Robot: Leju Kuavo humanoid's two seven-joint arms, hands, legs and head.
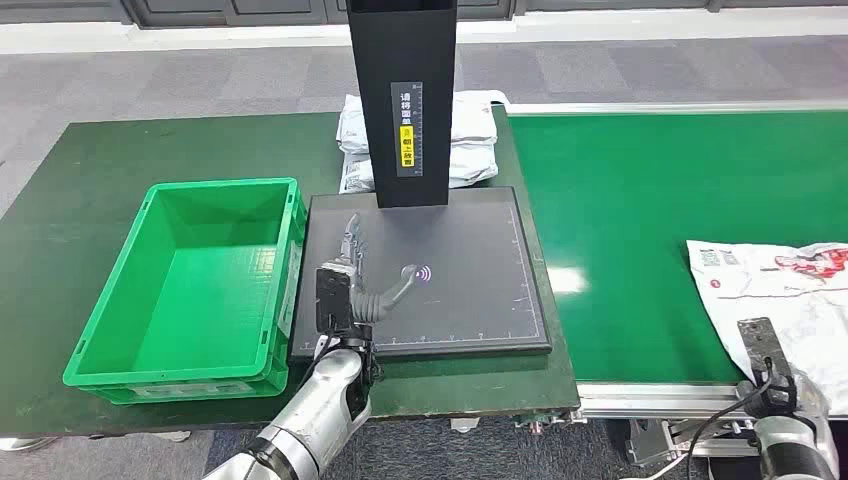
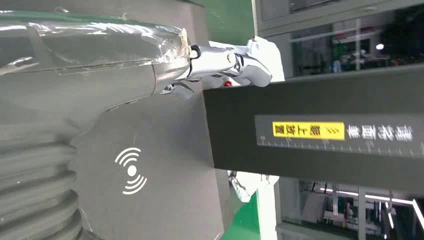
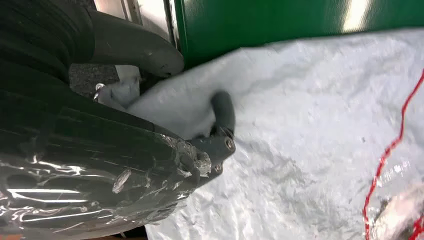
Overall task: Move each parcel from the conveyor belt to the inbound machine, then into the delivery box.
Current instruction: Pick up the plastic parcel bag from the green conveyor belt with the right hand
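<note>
Parcel (image 1: 790,290) on green conveyor belt (image 1: 640,220), right robot hand (image 3: 220,135) gripping it, left robot hand (image 1: 360,275) spread.

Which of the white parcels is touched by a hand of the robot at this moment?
The parcel on the conveyor belt, at its near right edge: the right hand has fingers on its white wrap. The stacked parcels behind the black column lie apart from both hands.

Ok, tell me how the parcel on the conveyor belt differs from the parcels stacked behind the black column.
The parcel on the belt lies alone and flat on the conveyor belt, with red print showing; the stacked parcels are piled on the dark green table, partly hidden by the black column. The right hand touches the belt parcel; nothing touches the stack. Both are pale plastic mailers.
</note>
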